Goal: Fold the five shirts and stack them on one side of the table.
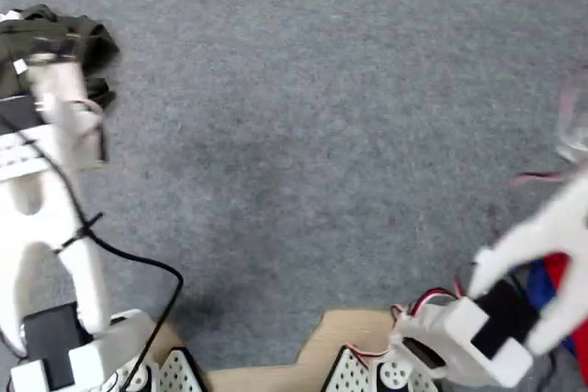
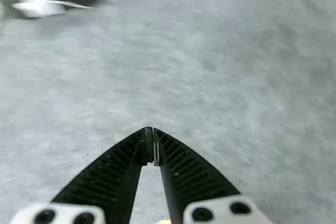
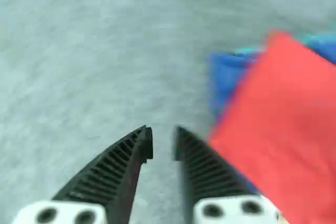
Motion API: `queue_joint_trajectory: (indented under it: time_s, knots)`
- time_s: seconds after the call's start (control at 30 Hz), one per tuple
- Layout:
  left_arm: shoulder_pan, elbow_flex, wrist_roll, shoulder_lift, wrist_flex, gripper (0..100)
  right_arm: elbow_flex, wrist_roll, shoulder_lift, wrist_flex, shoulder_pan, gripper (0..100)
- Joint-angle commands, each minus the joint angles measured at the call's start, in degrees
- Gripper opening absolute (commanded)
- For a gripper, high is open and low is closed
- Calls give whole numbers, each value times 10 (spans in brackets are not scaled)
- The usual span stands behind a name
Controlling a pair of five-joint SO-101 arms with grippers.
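Left gripper (image 2: 150, 136) hovering closed, empty | right gripper (image 3: 163, 141) hanging slightly parted, empty, beside red shirt (image 3: 278, 129) — too high to knock it askew.

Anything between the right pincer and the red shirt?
Nothing visible. The right pincer, slightly open, hangs over the grey mat beside the red shirt, which lies on a blue shirt. Just mat separates them.

Soft, even overhead light is washing the grey felt mat (image 1: 303, 135) w/ no glare; faint shadows are pooling beside the left arm (image 1: 55, 218) & its cable (image 1: 138, 263). Right arm (image 1: 542, 236) is smearing w/ motion blur; in right wrist view the red shirt (image 3: 273, 124) is blurring at its edges
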Motion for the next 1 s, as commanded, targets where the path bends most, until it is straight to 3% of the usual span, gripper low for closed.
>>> queue_joint_trajectory:
  time_s: [0.0, 0.13, 0.37, 0.73, 0.97]
  knots:
    - [-94, -88, -43, -4, 14, 50, -22, -6, -22, 9, -152, 27]
    - [-161, -156, -66, 62, 8, 171, -24, -7, -9, -9, -290, 27]
    - [-190, -302, -65, 288, -54, 189, -29, -4, 53, -61, -404, 27]
    - [-178, -662, -12, 663, -93, 185, -29, -5, 95, -56, -433, 27]
    - [-142, -847, -12, 797, -42, 184, -24, -6, 94, -43, -430, 27]
